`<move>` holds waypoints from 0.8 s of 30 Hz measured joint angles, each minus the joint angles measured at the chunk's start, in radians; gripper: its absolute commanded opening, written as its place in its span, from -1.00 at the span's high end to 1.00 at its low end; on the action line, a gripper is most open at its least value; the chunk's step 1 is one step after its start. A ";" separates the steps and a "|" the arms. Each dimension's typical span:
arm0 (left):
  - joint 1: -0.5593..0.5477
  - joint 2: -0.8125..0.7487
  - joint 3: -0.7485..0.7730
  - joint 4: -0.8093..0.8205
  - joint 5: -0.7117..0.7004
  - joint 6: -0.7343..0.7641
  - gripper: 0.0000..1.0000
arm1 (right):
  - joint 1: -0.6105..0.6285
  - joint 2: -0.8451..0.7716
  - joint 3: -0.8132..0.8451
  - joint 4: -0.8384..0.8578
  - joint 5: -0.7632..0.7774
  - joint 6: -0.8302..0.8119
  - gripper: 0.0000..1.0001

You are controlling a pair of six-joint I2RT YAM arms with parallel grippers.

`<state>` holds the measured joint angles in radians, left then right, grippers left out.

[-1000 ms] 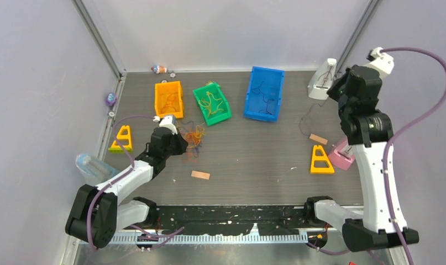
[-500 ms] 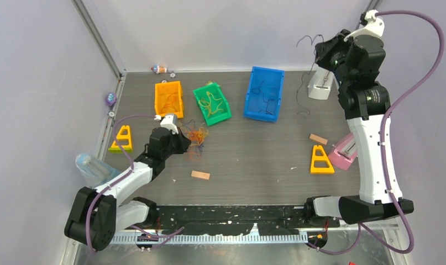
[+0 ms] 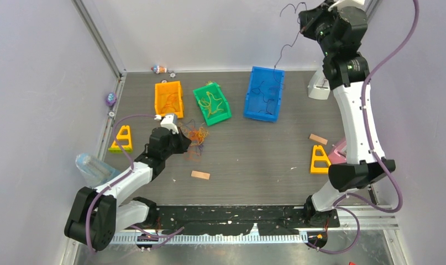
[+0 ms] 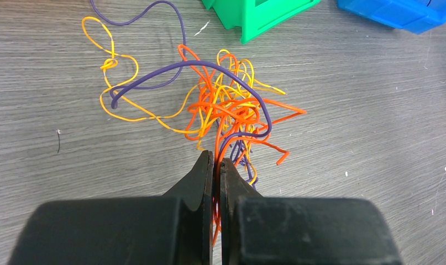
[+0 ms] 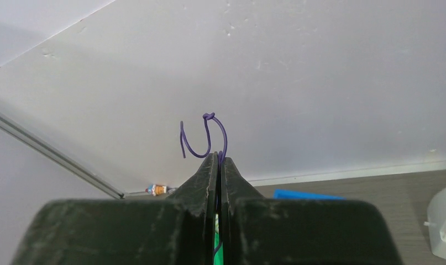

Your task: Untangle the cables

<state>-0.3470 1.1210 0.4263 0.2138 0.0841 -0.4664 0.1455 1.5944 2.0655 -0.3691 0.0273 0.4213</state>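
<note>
A tangle of orange, yellow and purple cables (image 4: 231,113) lies on the grey table, also in the top view (image 3: 196,134). My left gripper (image 4: 216,161) is low at its near edge, shut on an orange cable of the tangle; it shows in the top view (image 3: 179,138). My right gripper (image 5: 218,156) is raised high at the back right (image 3: 304,22), shut on a single purple cable (image 5: 218,130). That cable (image 3: 284,47) hangs down toward the blue bin (image 3: 253,91).
An orange bin (image 3: 179,99), a green bin (image 3: 203,105) and the blue bin hold sorted cables along the back. Yellow wedges (image 3: 122,138) (image 3: 320,160), small wood blocks (image 3: 200,175) (image 3: 318,139), a white holder (image 3: 319,88) and a pink holder (image 3: 337,152) lie around.
My right arm has swung up and leftward, lifting the purple cable from the right side of the table to above the blue bin. The left gripper has stayed at the tangle.
</note>
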 measured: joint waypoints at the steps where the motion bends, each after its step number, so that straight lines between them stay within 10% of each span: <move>1: 0.000 0.000 0.000 0.000 0.000 0.001 1.00 | 0.004 0.021 0.010 0.011 -0.006 0.000 0.89; 21: -0.005 0.021 0.000 0.000 0.016 0.002 1.00 | 0.060 0.299 -0.260 0.128 0.131 -0.045 0.89; 24: -0.006 0.022 0.000 0.000 0.023 0.003 1.00 | 0.085 0.370 -0.272 0.093 0.178 -0.054 0.50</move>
<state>-0.3534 1.1427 0.4263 0.2134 0.1070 -0.4637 0.2310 1.9644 1.7939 -0.2756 0.2054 0.3672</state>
